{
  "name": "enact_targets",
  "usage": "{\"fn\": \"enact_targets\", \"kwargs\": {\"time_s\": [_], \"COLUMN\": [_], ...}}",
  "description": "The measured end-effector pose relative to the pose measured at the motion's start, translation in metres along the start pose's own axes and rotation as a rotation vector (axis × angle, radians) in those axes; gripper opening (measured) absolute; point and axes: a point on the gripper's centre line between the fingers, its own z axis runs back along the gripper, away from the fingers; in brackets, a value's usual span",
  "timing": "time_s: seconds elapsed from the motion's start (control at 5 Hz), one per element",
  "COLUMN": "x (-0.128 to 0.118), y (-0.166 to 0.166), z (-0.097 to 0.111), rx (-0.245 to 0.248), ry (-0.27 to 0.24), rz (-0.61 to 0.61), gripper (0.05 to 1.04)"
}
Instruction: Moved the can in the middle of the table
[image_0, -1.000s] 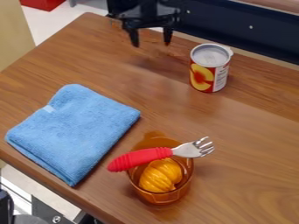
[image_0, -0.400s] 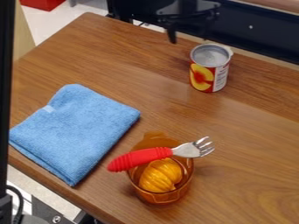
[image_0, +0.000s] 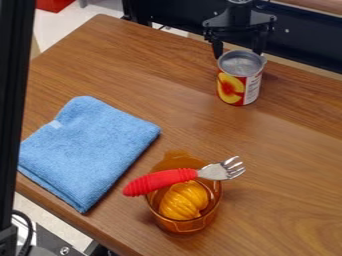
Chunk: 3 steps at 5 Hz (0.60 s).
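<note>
Can (image_0: 239, 84) — near it, wide-open jaws

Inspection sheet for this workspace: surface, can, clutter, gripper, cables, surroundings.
Surface: brown wood-grain table
Job's things: can upright near the table's far edge
Clutter: folded blue cloth; orange cup with red-handled fork across its top
Gripper: just behind the can, fingers apart
Cables: black cable at lower left, beyond the table's edge
Surroundings: black upright bar at left; red object at upper left
</note>
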Motion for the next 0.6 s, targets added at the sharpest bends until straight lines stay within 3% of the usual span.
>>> {"fn": "enact_targets", "kwargs": {"time_s": [0.4,0.6], "x": [-0.026,-0.035], "y": [0.013,0.019], "z": [-0.013,-0.008], "rx": [0.045,0.065], "ry": [0.096,0.123], "rz": [-0.037,-0.028], "gripper": [0.999,0.999]}}
